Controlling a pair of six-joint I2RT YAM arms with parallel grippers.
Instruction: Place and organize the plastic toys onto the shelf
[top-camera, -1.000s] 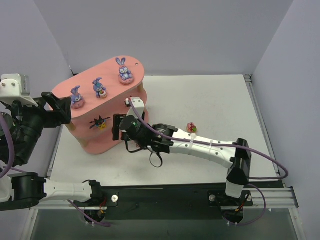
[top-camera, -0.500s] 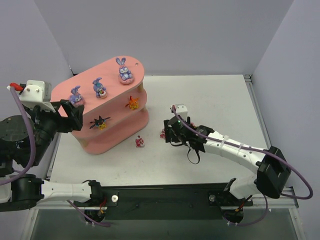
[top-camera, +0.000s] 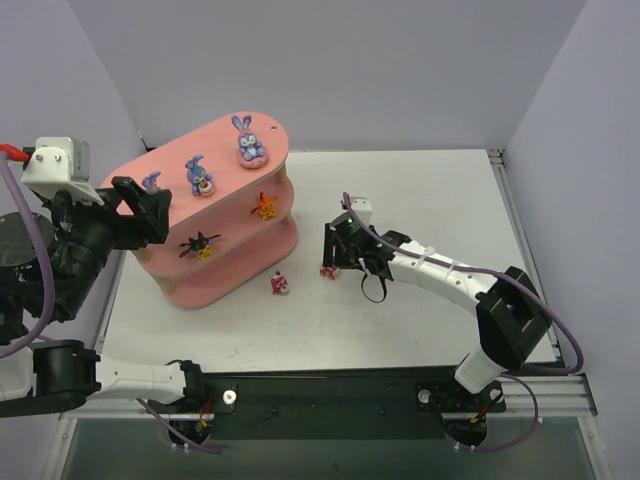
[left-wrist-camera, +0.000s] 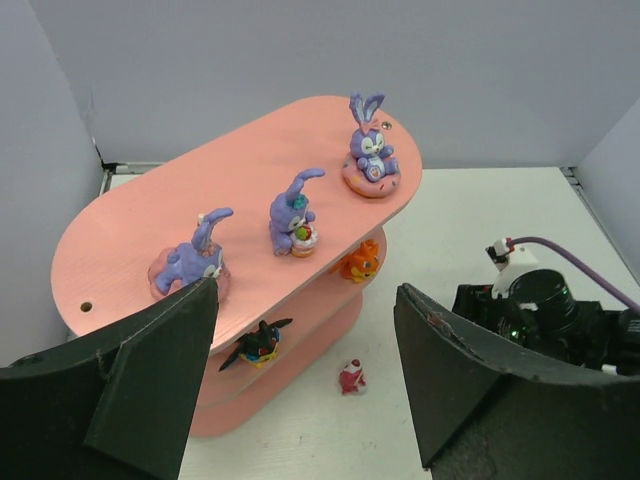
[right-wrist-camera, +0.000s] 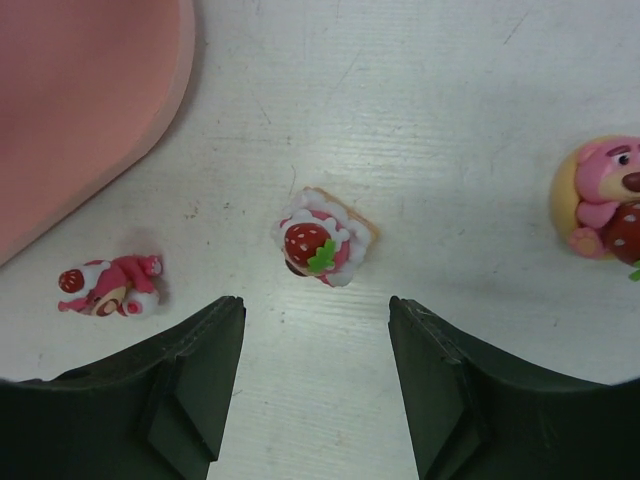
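**Right End Effector Aligned on Strawberry Toy: Pick Step**

1. Right end effector (right-wrist-camera: 315, 322): the jaws stand spread and hold nothing. The strawberry toy (right-wrist-camera: 318, 240) lies on the tabletop (right-wrist-camera: 450, 90) just ahead of the gap between the fingers and in line with it. It touches neither finger.
2. Neighbouring items: a pink-red toy (right-wrist-camera: 108, 283) stands to one side of the strawberry toy, near the foot of the shelf (right-wrist-camera: 80, 90). A pink bear toy (right-wrist-camera: 605, 195) stands at the opposite edge of the wrist view. Both are apart from the fingers.
3. Left end effector (left-wrist-camera: 305, 295): the jaws stand spread and empty, raised beside the shelf end and facing its top board.
4. Shelf contents: three bunnies (left-wrist-camera: 293, 212) stand on the top board, an orange toy (left-wrist-camera: 358, 262) and a black-yellow toy (left-wrist-camera: 258, 345) on the middle board.

Step in hand (judgement): approach to grasp the strawberry toy. Five toys are shelved and three are on the tabletop.

Next move (judgement): advance until the fingers bracket the toy, then close gently. The toy is small and could tip or slip out sideways.
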